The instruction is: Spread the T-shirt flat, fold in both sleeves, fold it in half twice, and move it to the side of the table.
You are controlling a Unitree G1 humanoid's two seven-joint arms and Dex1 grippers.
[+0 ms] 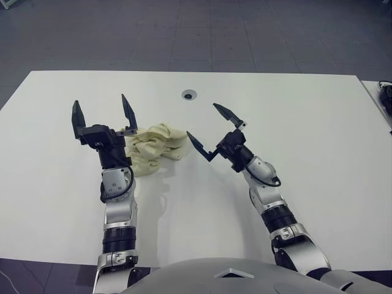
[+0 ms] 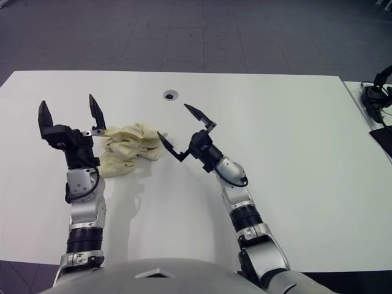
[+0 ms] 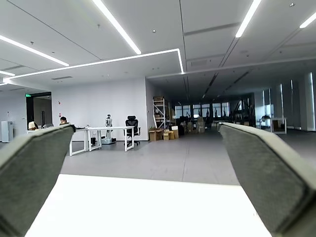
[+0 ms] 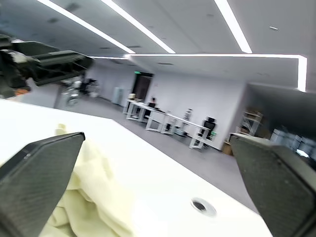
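A pale yellow T-shirt [image 1: 154, 147] lies crumpled in a heap on the white table [image 1: 306, 135], left of the middle. My left gripper [image 1: 103, 114] stands open just left of the heap, fingers pointing up and away, nothing between them. My right gripper [image 1: 213, 130] is open too, just right of the heap, its nearer fingertip close to the cloth's right edge. The T-shirt [image 4: 84, 202] shows in the right wrist view between the open fingers [image 4: 39, 173], with the left gripper [image 4: 44, 61] beyond it. The left wrist view looks out over the table [image 3: 143, 202] past its own fingers [image 3: 266, 168].
A round cable hole [image 1: 189, 94] sits in the table behind the shirt. Dark gear [image 2: 373, 95] lies on a neighbouring surface at the far right. Bare tabletop extends to the right and front of the arms.
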